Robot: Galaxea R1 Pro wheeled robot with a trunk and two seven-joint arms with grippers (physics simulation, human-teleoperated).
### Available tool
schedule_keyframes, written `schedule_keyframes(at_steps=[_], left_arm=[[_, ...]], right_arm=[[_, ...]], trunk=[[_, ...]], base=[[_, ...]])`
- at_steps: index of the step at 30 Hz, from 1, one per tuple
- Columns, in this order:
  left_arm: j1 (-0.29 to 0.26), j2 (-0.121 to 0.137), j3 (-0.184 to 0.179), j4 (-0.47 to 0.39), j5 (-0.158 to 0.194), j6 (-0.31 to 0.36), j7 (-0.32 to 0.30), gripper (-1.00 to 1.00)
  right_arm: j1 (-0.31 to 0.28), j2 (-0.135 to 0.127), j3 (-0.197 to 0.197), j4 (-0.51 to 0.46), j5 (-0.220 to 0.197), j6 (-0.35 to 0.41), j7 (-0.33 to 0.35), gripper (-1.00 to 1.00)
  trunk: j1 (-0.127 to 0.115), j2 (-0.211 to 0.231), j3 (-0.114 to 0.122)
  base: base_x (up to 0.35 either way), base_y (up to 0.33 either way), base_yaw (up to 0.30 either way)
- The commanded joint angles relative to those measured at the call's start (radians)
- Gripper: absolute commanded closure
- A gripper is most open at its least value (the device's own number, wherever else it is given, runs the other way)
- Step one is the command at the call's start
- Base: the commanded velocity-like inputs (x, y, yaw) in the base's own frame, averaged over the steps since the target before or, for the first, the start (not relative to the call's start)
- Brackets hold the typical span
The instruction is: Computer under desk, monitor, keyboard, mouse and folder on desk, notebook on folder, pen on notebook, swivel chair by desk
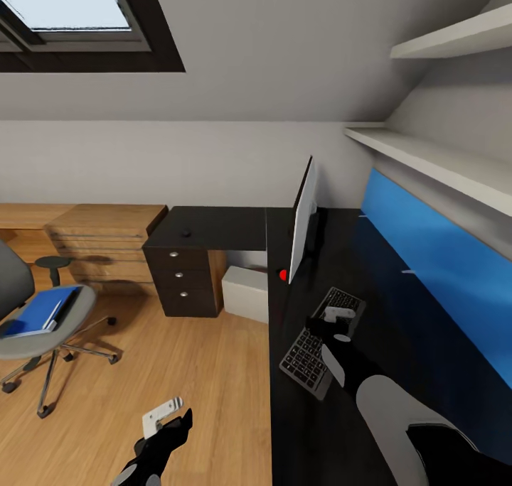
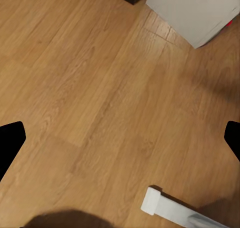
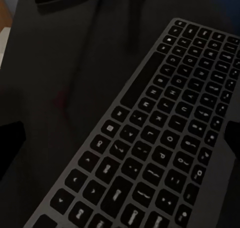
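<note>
Keyboard [image 1: 321, 342]: lies flat on the black bench [image 1: 398, 308], near its front edge, just in front of the monitor's foot and set at a slant to the edge; in the right wrist view its black keys [image 3: 160, 138] in the silver-grey frame show close up.
Right gripper [image 1: 340, 315]: hovers over the far end of the keyboard; whether it touches the keys I cannot tell, nor whether its fingers are spread or pressed together.
Monitor [image 1: 304, 219]: stands upright on the bench, seen almost edge-on, beyond the keyboard.
Mouse [image 1: 185, 232]: small dark lump on the short wing of the bench, above the drawer unit [image 1: 182, 281], well apart from the keyboard.
Computer [image 1: 245, 293]: light grey box on the floor under the bench, just beside the drawer unit; its corner also shows in the left wrist view [image 2: 197, 10].
Swivel chair [image 1: 32, 315]: on the wooden floor [image 1: 178, 372], well apart from the bench.
Folder [image 1: 39, 312]: bright blue, lying on the chair seat; a darker thin item lies along its edge, too small to identify.
Left gripper [image 1: 165, 416]: low over the floor, holding nothing; its fingers look spread.
Blue wall panel [image 1: 441, 258]: runs along the wall behind the bench.
Wooden dresser [image 1: 103, 241]: against the far wall.
</note>
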Motion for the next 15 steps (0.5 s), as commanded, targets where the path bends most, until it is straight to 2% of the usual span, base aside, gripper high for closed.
schedule_keyframes(at_steps=[1,15], left_arm=[[-0.001,-0.001,0.001,-0.002,0.01,0.004,0.005,-1.0],[-0.001,-0.001,0.001,-0.002,0.008,0.004,0.005,-1.0]], right_arm=[[-0.001,0.0,-0.001,-0.001,-0.005,-0.001,-0.002,-1.0],[-0.001,0.0,-0.001,-0.005,-0.005,-0.001,-0.002,-1.0]], trunk=[[0.004,-0.009,-0.005],[0.058,-0.107,-0.049]], base=[[0.0,0.0,0.0],[0.0,0.0,0.0]])
